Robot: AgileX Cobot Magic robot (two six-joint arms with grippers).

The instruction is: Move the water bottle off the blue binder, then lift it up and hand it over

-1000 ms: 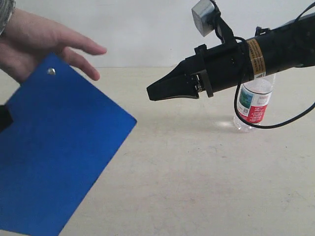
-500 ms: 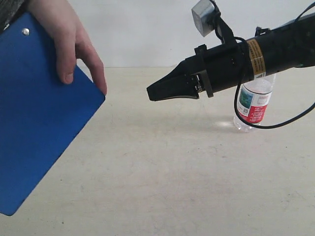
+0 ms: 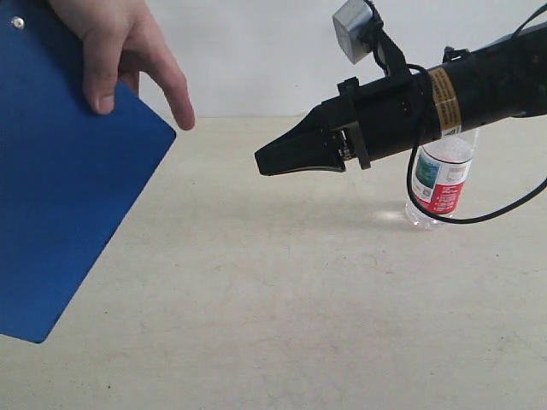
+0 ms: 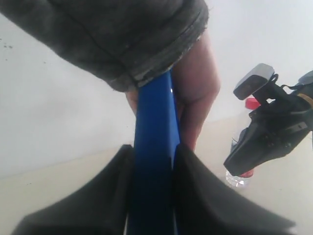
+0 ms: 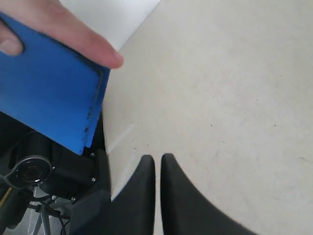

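Note:
The blue binder (image 3: 60, 196) hangs tilted in the air at the left, one silver rivet (image 3: 17, 23) at its top corner. My left gripper (image 4: 154, 147) is shut on the binder's edge (image 4: 154, 117); it is out of frame in the exterior view. A person's hand (image 3: 120, 43) grips the binder's upper part. The water bottle (image 3: 440, 184) stands upright on the table at the right, partly hidden behind my right arm. My right gripper (image 3: 261, 162) is shut and empty, hovering above the table to the left of the bottle, apart from it (image 5: 157, 157).
The person's grey sleeve (image 4: 122, 39) fills the top of the left wrist view. A beige tabletop (image 3: 282, 307) stretches below both grippers, with a white wall behind. A black cable (image 3: 479, 213) loops from the right arm in front of the bottle.
The binder has risen and shifted up and left, and the person's hand has closed over its top part. The right arm and the bottle have not moved.

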